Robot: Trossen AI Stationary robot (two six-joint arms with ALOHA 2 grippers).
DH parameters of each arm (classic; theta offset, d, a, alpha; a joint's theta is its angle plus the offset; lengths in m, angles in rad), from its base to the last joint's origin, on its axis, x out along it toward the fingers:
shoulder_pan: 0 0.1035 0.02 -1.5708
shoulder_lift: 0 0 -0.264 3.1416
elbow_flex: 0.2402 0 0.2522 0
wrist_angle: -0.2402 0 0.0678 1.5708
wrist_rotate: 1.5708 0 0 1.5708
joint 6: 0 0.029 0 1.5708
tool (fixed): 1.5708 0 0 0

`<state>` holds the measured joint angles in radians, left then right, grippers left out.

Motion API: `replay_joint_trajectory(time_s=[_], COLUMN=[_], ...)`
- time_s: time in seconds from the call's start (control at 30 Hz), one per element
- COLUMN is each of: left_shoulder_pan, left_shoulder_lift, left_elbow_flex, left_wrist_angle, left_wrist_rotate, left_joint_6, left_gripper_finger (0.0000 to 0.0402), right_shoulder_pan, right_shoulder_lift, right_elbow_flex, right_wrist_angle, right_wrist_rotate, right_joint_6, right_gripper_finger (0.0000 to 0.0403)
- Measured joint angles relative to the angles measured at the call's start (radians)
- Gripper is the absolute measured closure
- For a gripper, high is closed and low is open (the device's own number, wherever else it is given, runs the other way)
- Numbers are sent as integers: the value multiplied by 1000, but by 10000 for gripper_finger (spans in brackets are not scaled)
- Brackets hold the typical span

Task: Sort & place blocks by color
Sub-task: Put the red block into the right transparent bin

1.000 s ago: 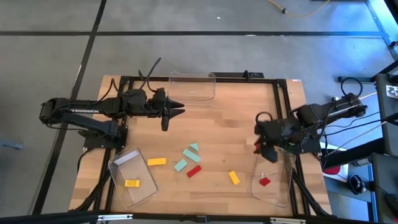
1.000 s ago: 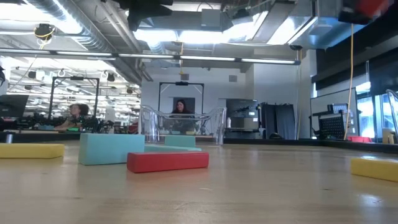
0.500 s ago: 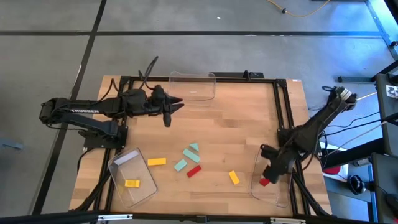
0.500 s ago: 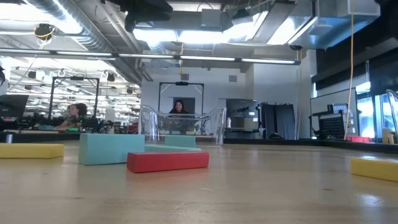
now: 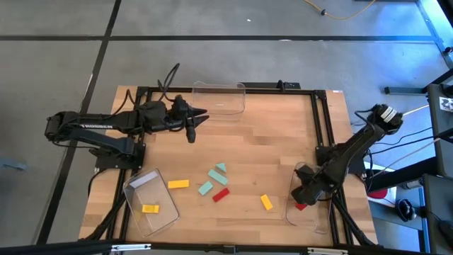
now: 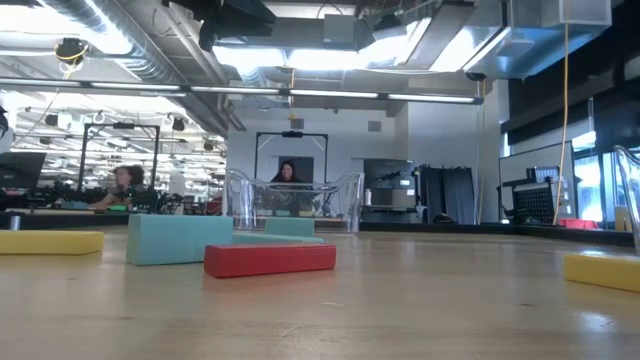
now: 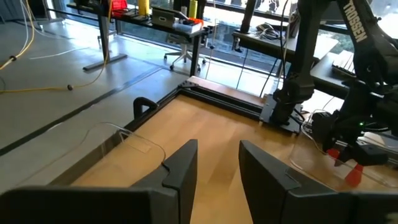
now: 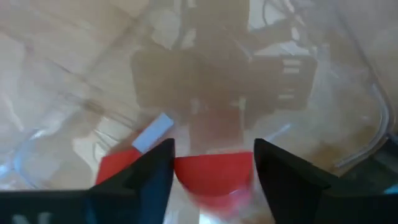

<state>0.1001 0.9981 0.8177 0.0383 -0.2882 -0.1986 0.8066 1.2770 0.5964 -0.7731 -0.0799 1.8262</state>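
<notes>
Our right gripper point(image 5: 303, 200), lower right of frame, sits down in the clear bin point(image 5: 312, 221), jaws parted around a red block point(image 8: 214, 174) lying crosswise between them. Left gripper point(image 5: 202, 116) hovers upper left, narrow, empty.

table point(image 5: 269, 142): pale wood, matt | bins point(image 5: 219, 99): clear glossy plastic | blocks point(image 6: 270, 258): smooth matt | frame point(image 5: 322, 120): black metal

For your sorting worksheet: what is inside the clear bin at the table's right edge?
Inside the right bin, red blocks show between and beside the right hand's fingers. That hand covers much of the bin, so their exact number stays hidden.
</notes>
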Motion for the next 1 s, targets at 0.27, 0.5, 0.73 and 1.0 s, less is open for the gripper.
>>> replay_joint_trajectory(time_s=[0.27,0.5,0.73,1.0], left_shoulder_pan=[0,0,0,0], left_shoulder_lift=[0,0,0,0], left_elbow_flex=[0,0,0,0], left_wrist_angle=[0,-1,-1,0], left_wrist_rotate=[0,10,59,69], left_joint_6=[0,-2,-4,-2], left_gripper_finger=[292,292,292,292], right_shoulder_pan=[0,0,-27,-126], right_shoulder_lift=[-12,-87,-136,-113], right_elbow_flex=[24,183,396,431], right_wrist_angle=[-19,-245,-221,18], right_wrist_rotate=[-75,-64,222,560], right_joint_6=[-70,-255,-589,-1172], right_gripper_finger=[112,105,120,121])
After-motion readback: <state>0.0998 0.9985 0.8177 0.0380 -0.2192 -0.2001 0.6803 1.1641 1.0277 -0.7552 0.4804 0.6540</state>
